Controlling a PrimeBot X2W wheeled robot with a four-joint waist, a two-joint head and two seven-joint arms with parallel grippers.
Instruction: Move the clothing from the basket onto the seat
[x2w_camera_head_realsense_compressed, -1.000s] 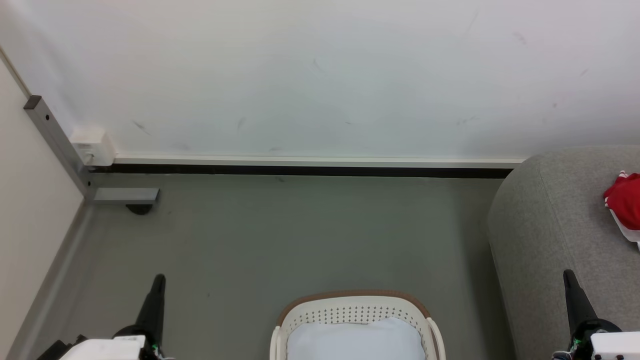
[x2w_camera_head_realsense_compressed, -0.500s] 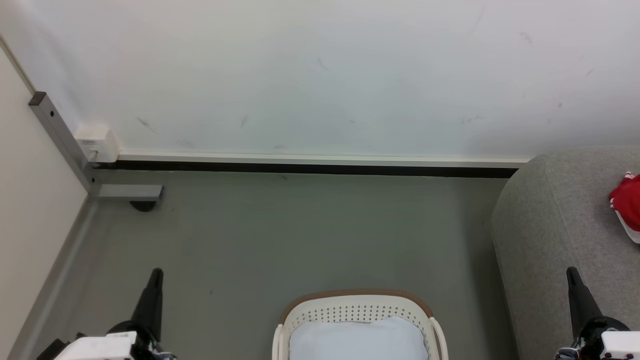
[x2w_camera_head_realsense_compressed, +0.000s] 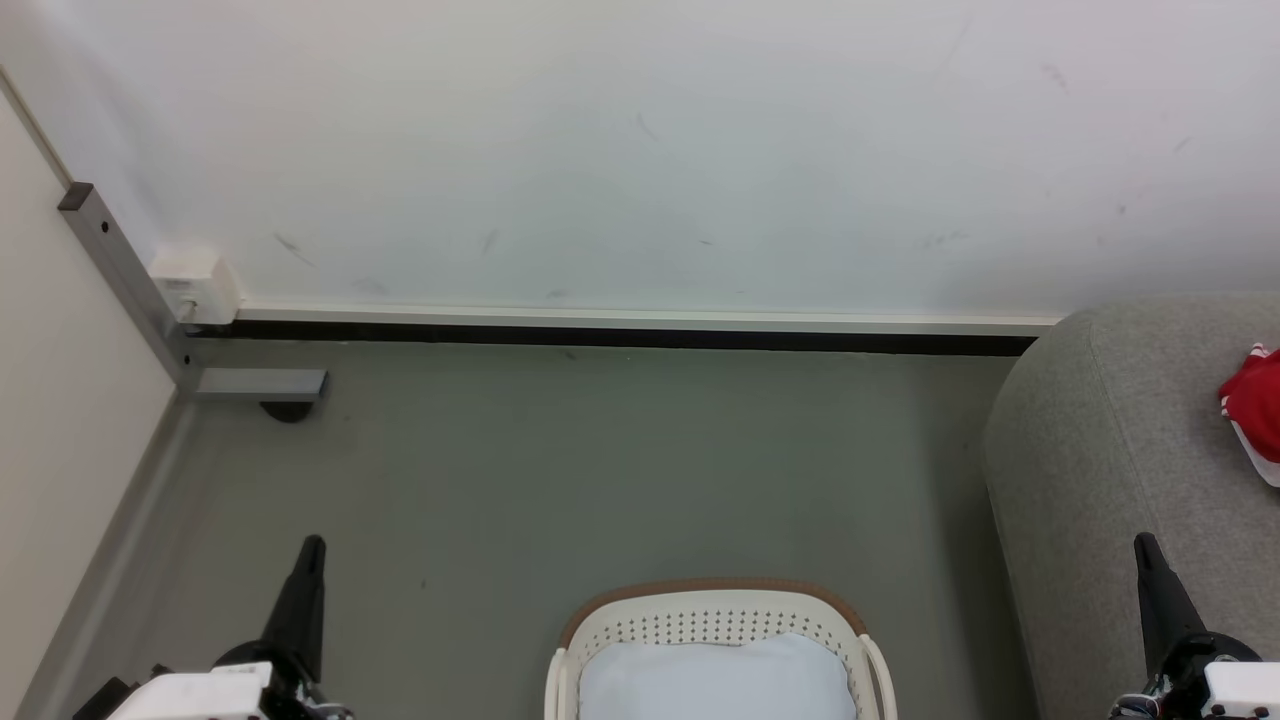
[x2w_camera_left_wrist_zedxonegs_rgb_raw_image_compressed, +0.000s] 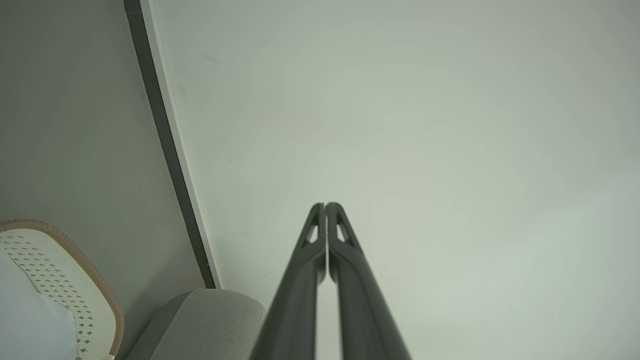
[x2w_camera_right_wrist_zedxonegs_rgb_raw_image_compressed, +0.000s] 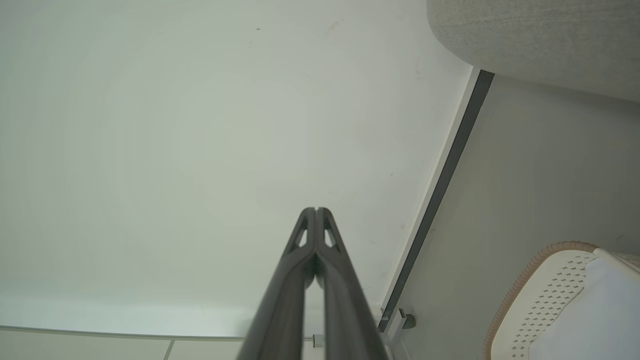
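Observation:
The cream basket (x2w_camera_head_realsense_compressed: 712, 602) with its brown rim stands on the floor at the bottom centre, holding pale bluish-white padding (x2w_camera_head_realsense_compressed: 715, 680). Red and white clothing (x2w_camera_head_realsense_compressed: 1255, 405) lies on the grey seat (x2w_camera_head_realsense_compressed: 1120, 440) at the right edge. My left gripper (x2w_camera_head_realsense_compressed: 312, 545) is shut and empty at the lower left, well clear of the basket. My right gripper (x2w_camera_head_realsense_compressed: 1145, 542) is shut and empty at the lower right, in front of the sofa arm. The wrist views show each pair of fingers pressed together, left (x2w_camera_left_wrist_zedxonegs_rgb_raw_image_compressed: 325, 205) and right (x2w_camera_right_wrist_zedxonegs_rgb_raw_image_compressed: 316, 210), with the basket rim (x2w_camera_left_wrist_zedxonegs_rgb_raw_image_compressed: 75, 250) (x2w_camera_right_wrist_zedxonegs_rgb_raw_image_compressed: 540, 255) off to the side.
A white wall with a dark skirting strip (x2w_camera_head_realsense_compressed: 600, 338) runs across the back. A grey metal post and bracket (x2w_camera_head_realsense_compressed: 250, 384) with a small white box (x2w_camera_head_realsense_compressed: 192, 282) stand in the left corner. Grey-green floor (x2w_camera_head_realsense_compressed: 600, 470) lies between the basket and the wall.
The whole head picture has shifted slightly to the right and up since one second ago, so the camera moved. Both grippers stay shut and nothing else differs.

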